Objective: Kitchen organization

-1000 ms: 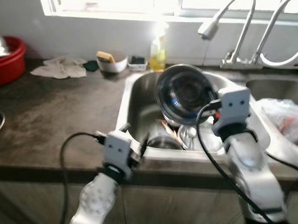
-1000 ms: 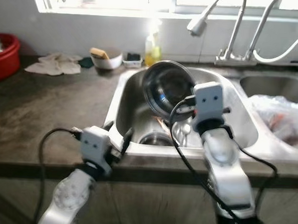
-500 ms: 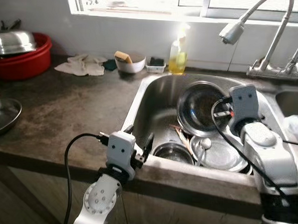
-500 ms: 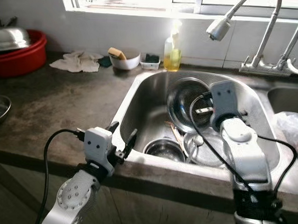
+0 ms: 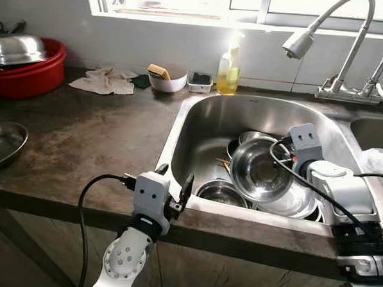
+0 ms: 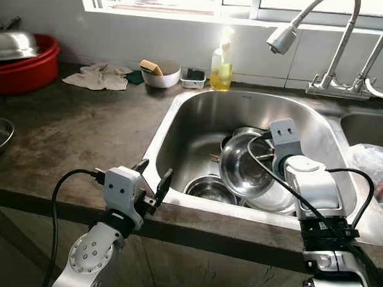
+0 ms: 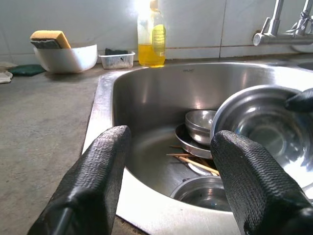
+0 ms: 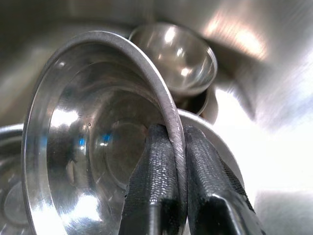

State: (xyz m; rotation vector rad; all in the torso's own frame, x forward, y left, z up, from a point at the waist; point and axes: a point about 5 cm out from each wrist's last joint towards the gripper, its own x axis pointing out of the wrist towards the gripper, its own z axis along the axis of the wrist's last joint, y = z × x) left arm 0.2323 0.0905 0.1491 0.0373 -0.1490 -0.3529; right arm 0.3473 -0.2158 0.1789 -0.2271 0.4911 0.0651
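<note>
Early days in this kitchen tidy, by the look of it: the sink (image 5: 199, 128) holds a whole pile of steel dishes, and on the counter (image 5: 82, 144) a rag (image 5: 106, 82), a sponge dish (image 5: 166, 82) and a soap bottle (image 5: 228, 73) sit by the wall, so most of the sorting looks undone. The right gripper (image 8: 171, 147) is down inside the sink and has a bowl (image 5: 262, 170) pinched by its rim, one finger inside the wall and one outside, pressed tight on the thin steel edge. The bowl stands tilted on its side, hollow facing toward the left gripper, with the rim running up and away from the fingertips. Just beyond the clamped rim sits a smaller bowl (image 8: 173, 54), and under the held bowl lies a flat plate (image 8: 215, 142), seemingly touching it or nearly so. Another small bowl (image 5: 221, 193) sits low in the sink, nearer the front wall, beside the held one. The left gripper (image 5: 174, 184) hovers at the sink's front lip, fingers (image 7: 98, 171) spread wide, holding nothing, the pile well ahead of it. A red basin (image 5: 28, 70) and a steel dish (image 5: 2, 143) sit far off to its left side.
</note>
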